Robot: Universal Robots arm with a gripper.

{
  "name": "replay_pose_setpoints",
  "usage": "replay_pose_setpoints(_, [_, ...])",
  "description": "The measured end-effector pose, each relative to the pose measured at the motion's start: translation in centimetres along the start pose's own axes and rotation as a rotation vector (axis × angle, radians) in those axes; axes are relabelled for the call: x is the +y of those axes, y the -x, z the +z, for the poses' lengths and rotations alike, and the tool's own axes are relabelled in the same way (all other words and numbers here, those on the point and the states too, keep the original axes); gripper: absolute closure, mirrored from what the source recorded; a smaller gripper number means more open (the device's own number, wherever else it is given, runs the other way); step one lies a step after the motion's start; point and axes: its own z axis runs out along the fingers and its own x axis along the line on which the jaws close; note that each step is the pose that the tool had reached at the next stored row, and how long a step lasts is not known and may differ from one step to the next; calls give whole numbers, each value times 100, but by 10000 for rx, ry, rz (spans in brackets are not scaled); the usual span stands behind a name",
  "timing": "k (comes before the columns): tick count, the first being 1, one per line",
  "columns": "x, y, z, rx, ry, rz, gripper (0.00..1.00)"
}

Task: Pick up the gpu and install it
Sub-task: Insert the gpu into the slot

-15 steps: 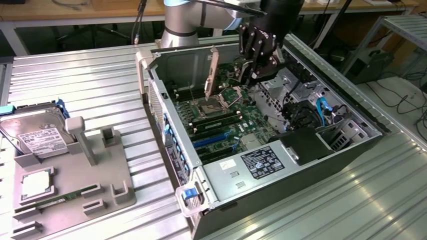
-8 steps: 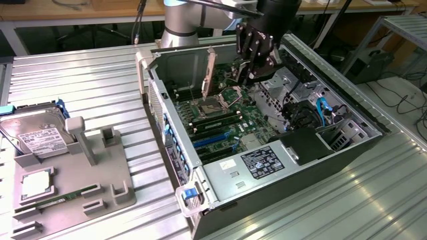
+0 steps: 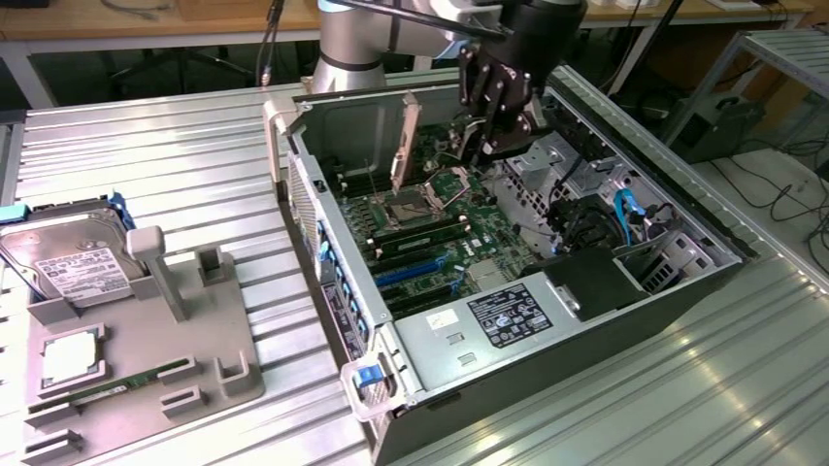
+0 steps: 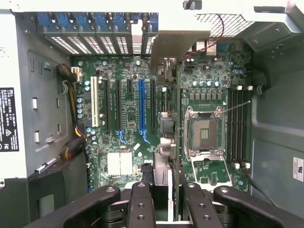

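Claw: your gripper [image 3: 494,134] is clenched on the gpu [image 3: 404,155]. In the wrist view the gripper [image 4: 168,205] has a black finger [image 4: 141,204] on each side of the card's dark edge.
Where the gpu is: inside the open computer case [image 3: 674,228], hanging over the motherboard [image 3: 486,238] near the empty CPU socket [image 3: 417,206]. It looks unseated to me.
Why it is held on edge: the gpu [image 4: 169,142] stands upright with its long edge facing the board, so you can judge that it is posed to go straight down into a slot.
Why the bracket leads: the pale bracket [image 4: 179,47] points at the row of blue-tabbed rear slot covers [image 4: 102,28], which is the wall it has to meet.
What the wrist view gives you: the line-up. The card's edge runs parallel to the slots, between the blue slot [image 4: 140,107] and the CPU socket [image 4: 204,134].
What the exterior view gives you: the height. The card is well up from the board, level with the case's upper rim.
Also from the exterior view: on the exterior view's left, well apart from the case, the grey fixture [image 3: 194,369] holds the hard drive [image 3: 72,260] and the memory stick [image 3: 115,388].
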Motion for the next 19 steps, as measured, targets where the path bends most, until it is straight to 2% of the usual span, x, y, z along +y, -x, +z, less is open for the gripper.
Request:
replay_pose_setpoints(2, [8,-6,0,-123,2,1,72])
replay_pose_setpoints(3, [19,-7,1,-166,2,0,72])
replay_pose_setpoints(6, [42,-7,1,-238,4,-2,72])
replay_pose_setpoints(17, [142,-2,7,-254,3,3,72])
replay_pose_setpoints(19, [143,-3,16,-280,4,4,72])
